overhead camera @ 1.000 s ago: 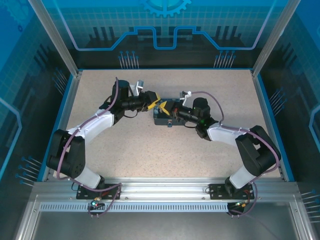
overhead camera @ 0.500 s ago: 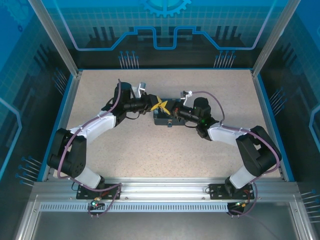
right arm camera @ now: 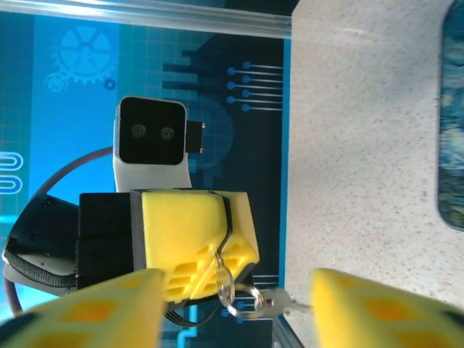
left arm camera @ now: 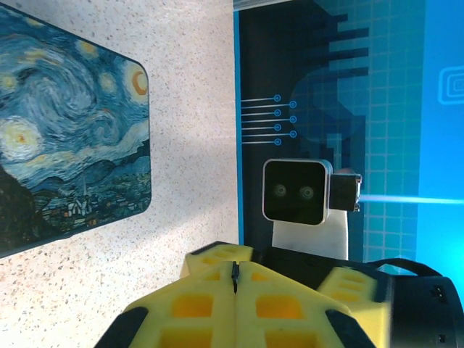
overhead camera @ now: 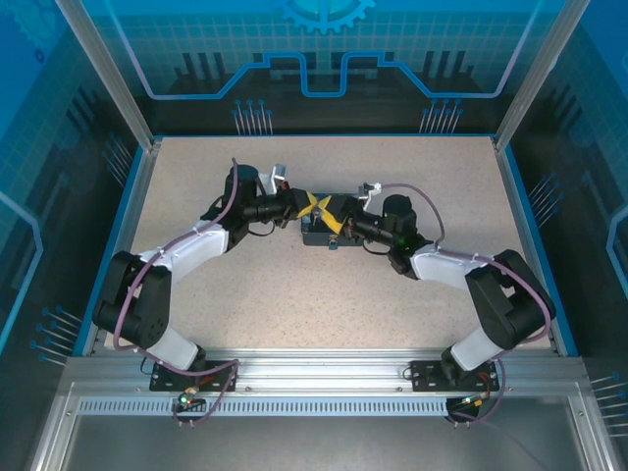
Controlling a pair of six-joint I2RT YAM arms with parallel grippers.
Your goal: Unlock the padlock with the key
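In the right wrist view the left gripper (right arm camera: pixel 217 250) is shut on a wire ring (right arm camera: pixel 235 290); a small metal key (right arm camera: pixel 281 301) dangles from it. My right gripper (right arm camera: pixel 232 283) is open, its yellow fingers on either side of the ring and key, the key's tip close to the right-hand finger. From above, both grippers meet over the box's left end: left gripper (overhead camera: pixel 312 203), right gripper (overhead camera: pixel 326 214). A small dark bluish piece at the box's near edge looks like the padlock (overhead camera: pixel 334 245). In the left wrist view the left gripper (left arm camera: pixel 234 267) has its pads pressed together.
The Starry Night box (overhead camera: pixel 339 224) lies mid-table, and its lid shows in the left wrist view as the box (left arm camera: pixel 65 130). The blue back wall and aluminium frame (right arm camera: pixel 217 14) stand close behind. The right wrist camera (left arm camera: pixel 293 192) faces the left one.
The right gripper has opened and let go of the key. The left gripper has shut on the key's ring. Both arms shifted slightly.
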